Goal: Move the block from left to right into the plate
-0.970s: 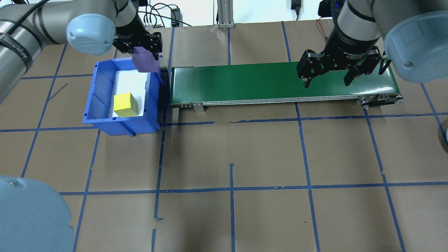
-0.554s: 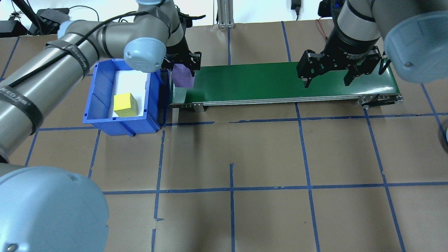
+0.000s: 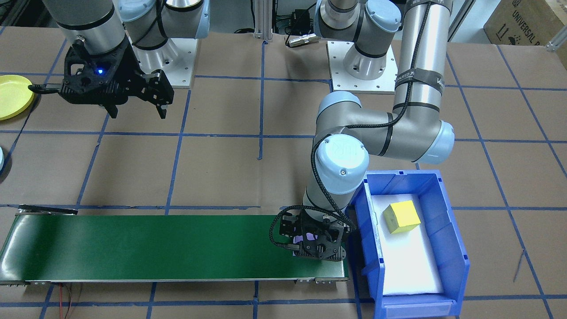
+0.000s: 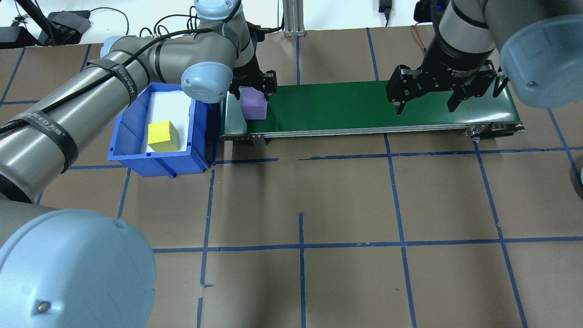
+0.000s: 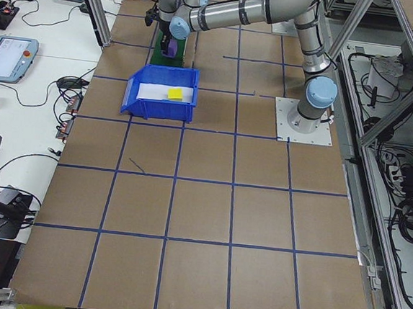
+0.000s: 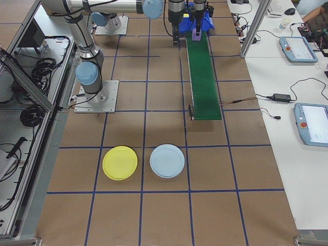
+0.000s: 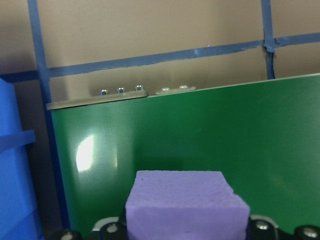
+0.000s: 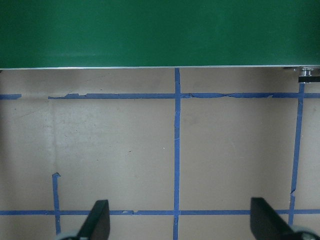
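The left gripper (image 4: pixel 253 89) clamps a purple block (image 4: pixel 253 103) at the belt's (image 4: pixel 364 107) end nearest the blue bin (image 4: pixel 136 132) — whether the block touches the belt cannot be told. A yellow block (image 4: pixel 162 136) lies in the bin on white padding. At the belt's opposite end the right gripper (image 4: pixel 427 101) hangs spread wide, holding nothing. Two plates — yellow (image 6: pixel 120 163) and pale blue (image 6: pixel 167 161) — lie side by side beyond that end, well apart from the purple block.

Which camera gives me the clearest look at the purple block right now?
The left wrist view: the purple block fills the foreground over the green belt. The overhead shows it smaller, under the left end effector; front-facing nearly hides it; the side views show a speck.
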`<state>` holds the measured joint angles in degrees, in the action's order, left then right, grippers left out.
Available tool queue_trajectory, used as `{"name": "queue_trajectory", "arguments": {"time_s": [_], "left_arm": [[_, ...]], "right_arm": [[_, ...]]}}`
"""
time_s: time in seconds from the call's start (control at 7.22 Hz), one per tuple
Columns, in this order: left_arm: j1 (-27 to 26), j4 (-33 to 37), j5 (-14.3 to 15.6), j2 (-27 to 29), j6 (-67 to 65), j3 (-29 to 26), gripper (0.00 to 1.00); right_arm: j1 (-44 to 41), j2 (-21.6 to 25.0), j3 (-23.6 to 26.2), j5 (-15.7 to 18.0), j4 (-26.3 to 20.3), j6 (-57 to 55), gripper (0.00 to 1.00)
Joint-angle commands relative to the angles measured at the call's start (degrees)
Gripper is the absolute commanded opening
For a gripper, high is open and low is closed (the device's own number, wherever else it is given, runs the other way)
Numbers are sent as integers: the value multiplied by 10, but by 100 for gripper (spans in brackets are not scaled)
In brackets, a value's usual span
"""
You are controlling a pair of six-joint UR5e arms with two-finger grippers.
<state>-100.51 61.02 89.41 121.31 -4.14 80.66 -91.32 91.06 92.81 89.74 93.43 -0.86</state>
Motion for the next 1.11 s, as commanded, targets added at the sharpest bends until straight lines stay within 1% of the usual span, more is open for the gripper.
{"name": "queue_trajectory", "arguments": {"time_s": [0.0, 0.14, 0.28, 0.42, 0.55, 0.69, 0.83, 0.97], "left_arm": [[1, 5, 0, -44, -3, -7, 100], [22, 30, -2, -71, -1, -7, 100], [66, 48, -7, -84, 4, -5, 100], [98, 49, -19, -93, 18, -1, 100], [131, 51, -18, -99, 53, 11, 100], [168, 65, -20, -100, 109, 34, 100], [191, 62, -21, -108, 142, 50, 100], [192, 69, -14, -114, 147, 58, 100]], "right_arm": [[0, 0, 0, 0, 0, 0, 100], [0, 0, 0, 0, 0, 0, 100], [0, 0, 0, 0, 1, 1, 100], [0, -1, 0, 0, 0, 1, 100], [0, -1, 0, 0, 0, 1, 100], [0, 0, 0, 0, 0, 0, 100], [0, -1, 0, 0, 0, 0, 100], [0, -1, 0, 0, 1, 1, 100]]}}
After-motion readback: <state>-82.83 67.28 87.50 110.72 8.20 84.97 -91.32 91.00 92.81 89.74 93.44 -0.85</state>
